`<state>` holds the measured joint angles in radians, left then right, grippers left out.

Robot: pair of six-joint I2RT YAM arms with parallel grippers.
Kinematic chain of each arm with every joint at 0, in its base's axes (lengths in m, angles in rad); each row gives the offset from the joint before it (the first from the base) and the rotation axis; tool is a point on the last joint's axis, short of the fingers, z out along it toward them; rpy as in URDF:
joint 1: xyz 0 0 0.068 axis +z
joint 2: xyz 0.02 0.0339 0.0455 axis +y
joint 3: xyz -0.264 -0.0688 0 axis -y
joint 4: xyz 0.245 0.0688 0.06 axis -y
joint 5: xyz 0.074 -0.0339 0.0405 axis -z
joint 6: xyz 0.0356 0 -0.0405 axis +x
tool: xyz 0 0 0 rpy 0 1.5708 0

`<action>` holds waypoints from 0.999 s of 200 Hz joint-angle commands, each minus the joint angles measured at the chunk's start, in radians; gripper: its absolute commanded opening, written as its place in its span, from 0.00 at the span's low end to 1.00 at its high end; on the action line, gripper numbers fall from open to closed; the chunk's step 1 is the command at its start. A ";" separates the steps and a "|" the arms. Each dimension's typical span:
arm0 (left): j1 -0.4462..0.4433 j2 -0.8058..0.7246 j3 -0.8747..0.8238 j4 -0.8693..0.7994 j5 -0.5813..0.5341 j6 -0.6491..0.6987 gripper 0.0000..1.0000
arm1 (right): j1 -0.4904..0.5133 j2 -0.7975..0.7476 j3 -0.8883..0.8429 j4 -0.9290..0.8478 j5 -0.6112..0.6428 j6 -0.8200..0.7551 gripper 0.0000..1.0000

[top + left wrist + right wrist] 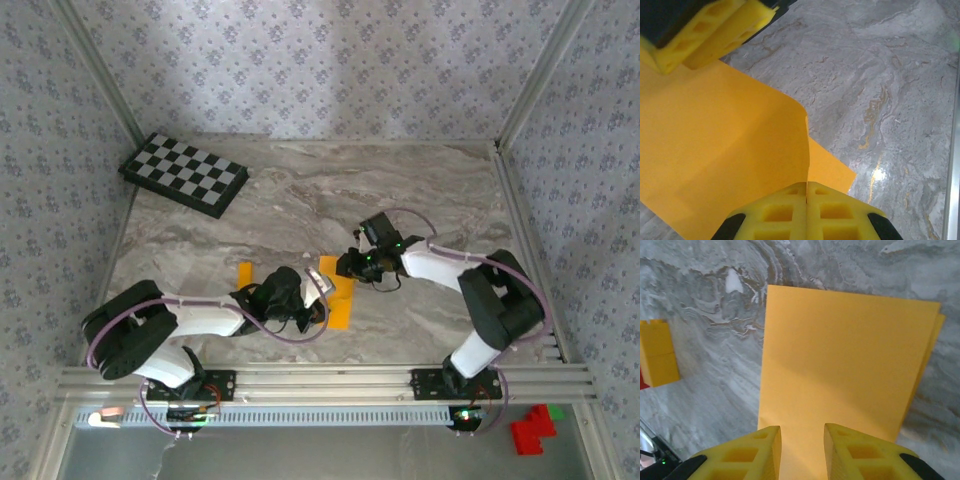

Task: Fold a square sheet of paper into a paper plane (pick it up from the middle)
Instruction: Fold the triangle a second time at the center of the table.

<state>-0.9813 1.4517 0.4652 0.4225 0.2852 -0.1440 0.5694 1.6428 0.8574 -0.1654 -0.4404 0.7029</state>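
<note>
This is a robotics lab test cell: two robot arms (200,318) are bolted to a slotted aluminium rail (330,378) at the edge of a marble-patterned tabletop (300,200), boxed in by wallpaper-covered panels (300,70) on bare aluminium posts (102,75), with a black-and-white checkered board (185,173) lying in the far left corner.

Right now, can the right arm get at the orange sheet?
Probably yes. The right gripper hangs open right over the square sheet of paper, nothing between them; the left gripper pinches it off to one side.

Left end effector (806,187) pinches the paper's (725,145) raised fold; right end effector (695,47) sits at the paper's far edge.
</note>
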 commanded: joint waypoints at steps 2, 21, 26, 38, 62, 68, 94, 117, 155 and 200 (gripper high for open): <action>0.009 0.023 0.003 0.026 0.030 -0.025 0.00 | 0.002 0.068 0.056 -0.017 -0.038 -0.066 0.29; 0.013 0.034 0.006 0.029 0.029 -0.038 0.00 | -0.002 0.102 0.074 -0.038 -0.034 -0.119 0.29; 0.015 0.037 0.004 0.032 0.031 -0.043 0.00 | -0.004 0.108 0.077 -0.043 -0.034 -0.127 0.29; 0.025 0.041 0.003 0.041 0.038 -0.060 0.00 | -0.008 0.121 0.079 -0.052 -0.034 -0.148 0.28; 0.053 0.047 0.000 0.054 0.066 -0.094 0.00 | -0.010 0.144 0.093 -0.093 -0.028 -0.201 0.28; 0.063 0.050 0.003 0.055 0.076 -0.102 0.00 | -0.010 0.150 0.096 -0.100 -0.025 -0.216 0.28; 0.090 0.068 0.015 0.051 0.111 -0.135 0.00 | -0.013 0.180 0.109 -0.148 -0.018 -0.280 0.28; 0.129 0.077 0.018 0.055 0.143 -0.177 0.00 | -0.014 0.196 0.122 -0.192 -0.006 -0.334 0.28; 0.176 0.089 0.019 0.048 0.177 -0.216 0.00 | -0.022 0.207 0.125 -0.204 -0.004 -0.355 0.27; 0.189 0.107 0.025 0.038 0.178 -0.231 0.00 | -0.022 0.209 0.129 -0.209 0.000 -0.355 0.26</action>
<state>-0.8028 1.5429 0.4656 0.4522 0.4324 -0.3523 0.5537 1.8088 0.9913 -0.2935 -0.4862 0.3725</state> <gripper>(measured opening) 0.045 0.265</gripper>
